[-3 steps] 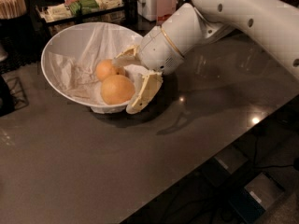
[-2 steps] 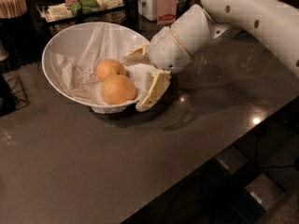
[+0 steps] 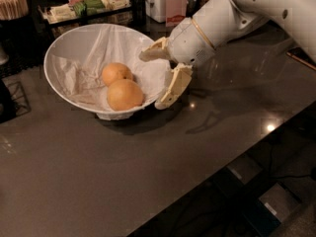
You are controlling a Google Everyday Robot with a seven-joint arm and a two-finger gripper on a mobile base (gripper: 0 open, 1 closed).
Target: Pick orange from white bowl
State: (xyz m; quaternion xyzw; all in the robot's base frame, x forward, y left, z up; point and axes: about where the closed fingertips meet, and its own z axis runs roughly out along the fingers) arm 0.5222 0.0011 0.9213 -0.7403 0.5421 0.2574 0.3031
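Oranges first: two are counted, both sitting in the one white bowl [image 3: 54, 58], which is lined with crumpled white paper [image 3: 74, 80] and parked on a dark table [image 3: 148, 172]. The front orange [image 3: 125, 95] is the slightly bigger one and is found low in the bowl, a bit right of the middle, resting on the paper. The back orange [image 3: 116, 73] is tucked just behind and to its left, and the two look to be touching or very nearly so. One gripper [image 3: 151, 81] is seen, at the bowl's right rim, on the end of a white arm [image 3: 222, 23] coming in from the upper right. Its two fingers are spread wide with nothing grasped between them. The upper finger [image 3: 154, 52] pokes over the rim above the paper, and the lower finger [image 3: 173, 87] hangs down along the bowl's right side with its tip well above the table. Neither finger is touching either orange, and the front orange sits just left of the lower finger. Whether the lower finger actually touches the bowl can't be told. Along the back edge, one tray of packets [image 3: 84, 6], one tub of wooden sticks [image 3: 12, 4] and one white appliance [image 3: 157, 1] can be made out.
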